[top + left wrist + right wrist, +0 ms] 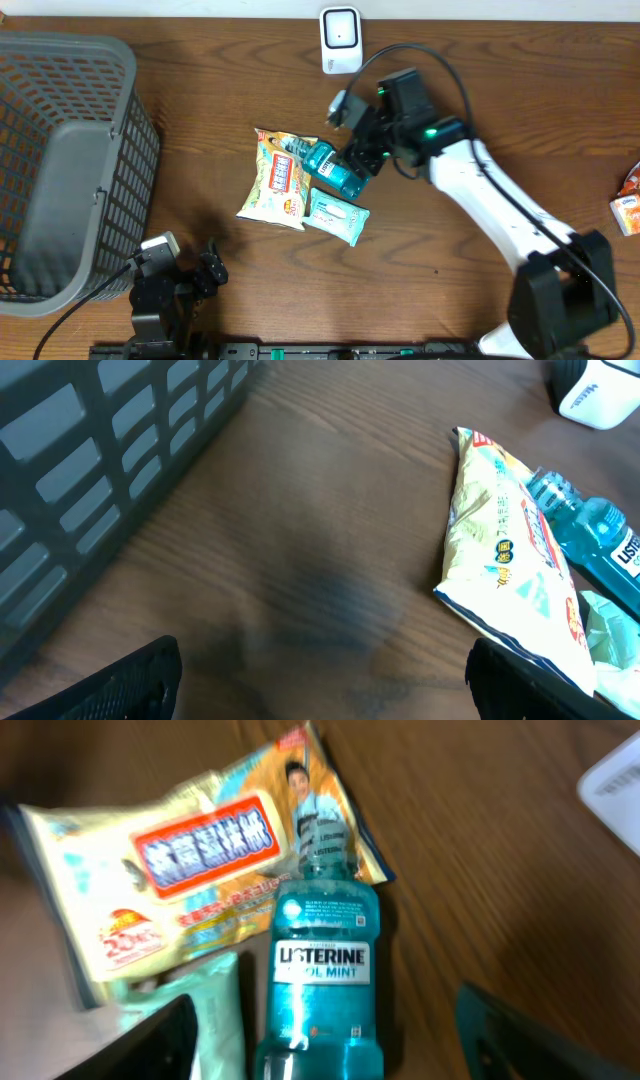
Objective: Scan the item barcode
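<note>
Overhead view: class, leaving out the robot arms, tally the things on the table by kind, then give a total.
Basket: 1
Scanner: 1
Snack bag: 1
Mouthwash bottle: 1
Wipes pack: 1
Carton: 1
Total: 6

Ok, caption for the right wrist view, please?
Open right pincer flanking a Listerine bottle lying on the wooden table, cap overlapping a yellow snack packet.

Left gripper (320, 685) sits retracted, spread wide; right gripper (340, 1035) reaches out, also spread.

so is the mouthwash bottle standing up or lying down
Lying down. The mouthwash bottle lies flat on the table, label facing up, its cap resting on the snack bag.
</note>
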Motion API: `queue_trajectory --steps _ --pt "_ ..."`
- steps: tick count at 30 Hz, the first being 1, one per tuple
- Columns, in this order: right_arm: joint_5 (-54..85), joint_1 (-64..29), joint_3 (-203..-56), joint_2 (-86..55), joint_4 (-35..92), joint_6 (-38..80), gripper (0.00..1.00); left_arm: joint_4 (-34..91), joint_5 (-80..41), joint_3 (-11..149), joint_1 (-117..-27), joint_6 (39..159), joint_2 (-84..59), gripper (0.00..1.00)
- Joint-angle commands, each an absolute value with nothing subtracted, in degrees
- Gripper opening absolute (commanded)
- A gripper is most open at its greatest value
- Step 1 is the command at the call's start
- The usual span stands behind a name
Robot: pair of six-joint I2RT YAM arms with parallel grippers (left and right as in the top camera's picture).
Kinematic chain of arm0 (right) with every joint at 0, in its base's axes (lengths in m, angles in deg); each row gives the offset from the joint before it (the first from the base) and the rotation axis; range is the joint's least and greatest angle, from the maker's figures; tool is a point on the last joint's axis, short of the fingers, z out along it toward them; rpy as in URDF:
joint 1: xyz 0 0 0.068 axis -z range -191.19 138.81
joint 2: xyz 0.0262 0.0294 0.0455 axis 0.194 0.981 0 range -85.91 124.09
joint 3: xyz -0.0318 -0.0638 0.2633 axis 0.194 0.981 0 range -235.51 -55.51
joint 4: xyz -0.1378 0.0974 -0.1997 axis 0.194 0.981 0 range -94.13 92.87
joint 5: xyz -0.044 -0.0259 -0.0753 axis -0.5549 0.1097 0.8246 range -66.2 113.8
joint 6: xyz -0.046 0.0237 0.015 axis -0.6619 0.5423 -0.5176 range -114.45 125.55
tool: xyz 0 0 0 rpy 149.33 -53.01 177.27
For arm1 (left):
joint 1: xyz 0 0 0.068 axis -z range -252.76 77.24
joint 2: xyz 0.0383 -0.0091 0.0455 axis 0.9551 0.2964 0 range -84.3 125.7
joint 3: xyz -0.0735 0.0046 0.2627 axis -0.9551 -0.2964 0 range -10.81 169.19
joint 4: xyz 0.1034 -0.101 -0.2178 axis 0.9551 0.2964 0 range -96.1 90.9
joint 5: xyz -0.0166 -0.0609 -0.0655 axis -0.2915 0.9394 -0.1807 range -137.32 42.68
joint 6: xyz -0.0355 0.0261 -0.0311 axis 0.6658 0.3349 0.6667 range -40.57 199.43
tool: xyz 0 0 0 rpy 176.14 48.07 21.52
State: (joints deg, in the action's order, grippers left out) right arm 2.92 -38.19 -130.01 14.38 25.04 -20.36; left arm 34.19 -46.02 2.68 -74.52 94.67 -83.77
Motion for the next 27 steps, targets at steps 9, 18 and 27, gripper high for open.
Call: queue_trajectory --steps 9,18,27 --pt "39.9 -51.1 -129.6 29.6 18.9 -21.1 0.75 34.2 -46.5 2.5 -74.5 95.0 -84.1 0.91" --pt "39.6 -51.3 -129.6 33.4 21.6 -21.0 0.51 34.2 -46.5 2.5 -74.5 95.0 -84.1 0.91" --pt "29.3 -50.3 -131.1 33.2 26.8 -14.1 0.30 34.2 -46.5 2.5 -74.5 95.0 -84.1 0.91"
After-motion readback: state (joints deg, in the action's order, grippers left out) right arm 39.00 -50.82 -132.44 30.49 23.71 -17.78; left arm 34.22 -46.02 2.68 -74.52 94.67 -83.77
